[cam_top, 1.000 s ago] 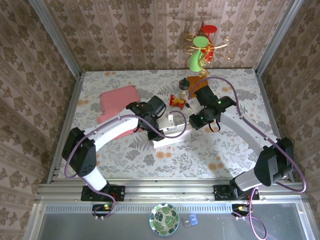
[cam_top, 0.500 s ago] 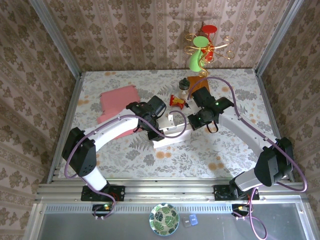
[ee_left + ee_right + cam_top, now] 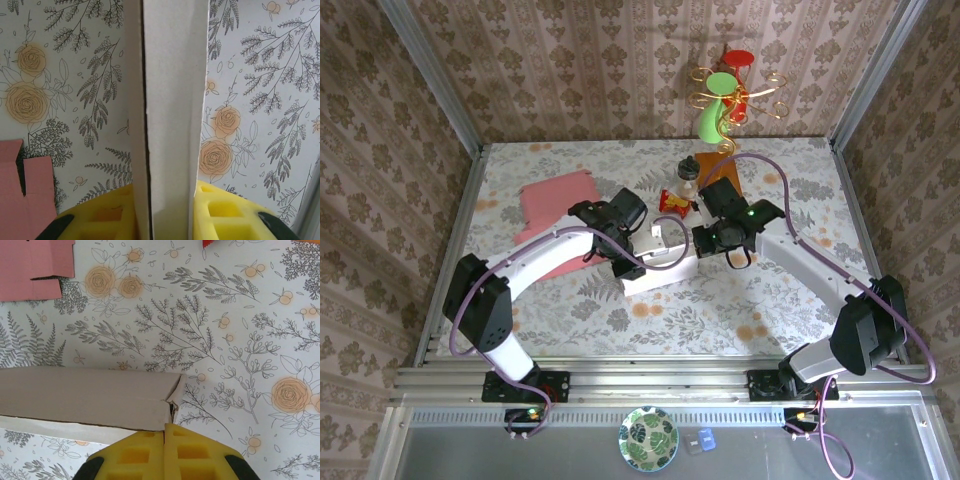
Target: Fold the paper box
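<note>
The pink paper box (image 3: 556,202) lies flat and unfolded at the back left of the table; its notched flaps show in the left wrist view (image 3: 22,200) and the right wrist view (image 3: 35,265). A white-grey card (image 3: 662,268), folded into a long box shape, sits mid-table. My left gripper (image 3: 632,262) is shut on it, its yellow pads (image 3: 225,210) pressing both sides of the card (image 3: 172,100). My right gripper (image 3: 706,240) is shut, yellow fingertips (image 3: 164,429) pinching the thin near edge of the card's (image 3: 85,395) right end, by a loose corner flap.
An orange wooden block (image 3: 713,170), a small bottle (image 3: 688,178) and a red packet (image 3: 673,203) stand just behind the card. A wire stand with green and red pieces (image 3: 725,100) is at the back wall. Metal rails border the flowered tablecloth (image 3: 770,300).
My right gripper has slid left up to the card's right end, and its jaws have closed on it. The left gripper and the card have shifted slightly left.
</note>
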{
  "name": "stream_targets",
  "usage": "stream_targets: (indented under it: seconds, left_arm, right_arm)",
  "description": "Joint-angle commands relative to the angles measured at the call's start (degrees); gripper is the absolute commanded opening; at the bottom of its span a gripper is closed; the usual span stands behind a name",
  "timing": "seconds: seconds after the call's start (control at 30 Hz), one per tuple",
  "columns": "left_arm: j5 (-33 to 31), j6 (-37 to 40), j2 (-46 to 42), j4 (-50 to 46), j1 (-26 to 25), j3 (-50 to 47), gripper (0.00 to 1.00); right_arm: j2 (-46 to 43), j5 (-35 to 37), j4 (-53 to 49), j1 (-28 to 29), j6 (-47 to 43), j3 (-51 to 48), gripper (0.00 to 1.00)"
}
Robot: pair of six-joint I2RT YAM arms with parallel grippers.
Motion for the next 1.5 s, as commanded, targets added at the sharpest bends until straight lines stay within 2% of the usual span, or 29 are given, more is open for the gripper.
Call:
stream_targets:
  seconds: [0.0,0.23,0.4,0.67,0.97,1.07,1.3,1.47]
  left_arm:
    - [1.4,-0.4,0.4,-0.8,0.7,2.1,0.17]
    - [2.1,-0.7,0.6,-0.2,1.9,2.0,0.18]
    - [2.7,-1.1,0.7,0.5,2.5,1.6,0.22]
    - [3.0,-3.5,-1.3,2.8,3.2,0.7,0.43]
    - [3.5,-8.2,-9.0,8.4,3.9,-5.9,0.54]
    - [4.0,-10.3,-11.3,10.3,4.0,-7.3,0.65]
    - [-1.8,-17.5,-17.3,12.7,4.2,-9.8,0.63]
    - [-3.9,-23.9,-19.0,6.9,6.5,-8.4,0.51]
  right_arm:
    - [-1.0,2.7,-0.2,0.3,1.9,-1.8,0.00]
    - [-3.1,5.2,4.3,1.2,0.5,-7.5,0.00]
    - [-6.4,8.6,8.7,2.9,-0.1,-11.7,0.00]
    - [-6.5,12.0,9.5,4.2,1.6,-12.2,0.00]
    - [-5.5,13.0,7.7,4.8,5.9,-9.2,0.00]
    - [-4.9,13.7,6.8,5.3,6.8,-8.2,0.00]
    - [-4.4,13.8,5.5,5.8,7.8,-7.0,0.00]
    - [-2.5,14.2,4.0,6.0,8.2,-5.4,0.00]
